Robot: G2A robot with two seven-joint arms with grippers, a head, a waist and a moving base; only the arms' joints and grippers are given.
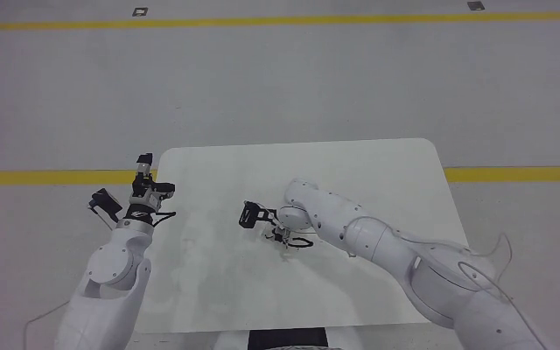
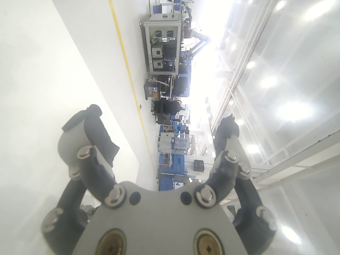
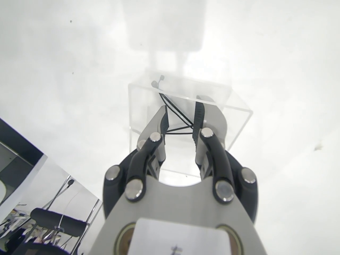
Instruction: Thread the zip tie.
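- Zip tie: thin, black, lies inside a clear box mid-table; the box's walls crowd it.
- Right gripper: straddles the tie with a narrow gap; one strand spans pad to pad.
- Left gripper: spread wide, empty, well apart from the box.
- Tie's long axis runs away from the right wrist inside the box.

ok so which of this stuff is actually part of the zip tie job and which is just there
For the job:
- zip tie
- clear box
- right hand, open at the box
- table

Just there:
- left hand, open by the table's edge
- yellow floor line
- equipment cabinet in the room behind
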